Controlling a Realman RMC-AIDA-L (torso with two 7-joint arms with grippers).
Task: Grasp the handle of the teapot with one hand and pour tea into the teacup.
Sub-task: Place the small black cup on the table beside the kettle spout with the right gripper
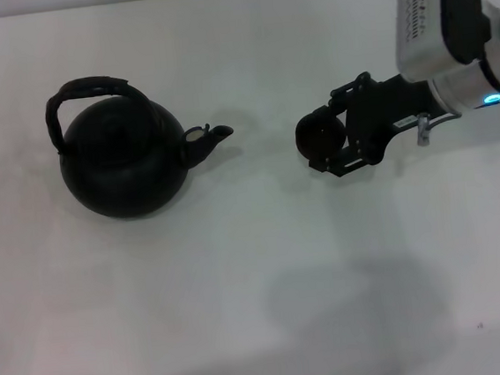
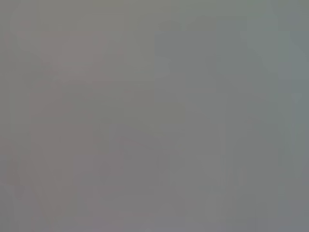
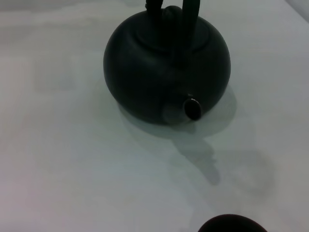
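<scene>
Right end effector (image 1: 333, 148) is closed around the teacup (image 1: 319, 134), held above the bench (image 1: 242, 286); it should be set down upright just beside the teapot (image 1: 123, 160) spout.

Left wrist view is showing only flat grey blur, nothing readable. Left gripper isn't appearing anywhere. Right gripper (image 1: 327, 144) is covering part of the teacup (image 1: 319, 134), and it's clamping it. In right wrist view the cup is getting cut by the edge; handle (image 3: 171, 12) is cropped too.
</scene>
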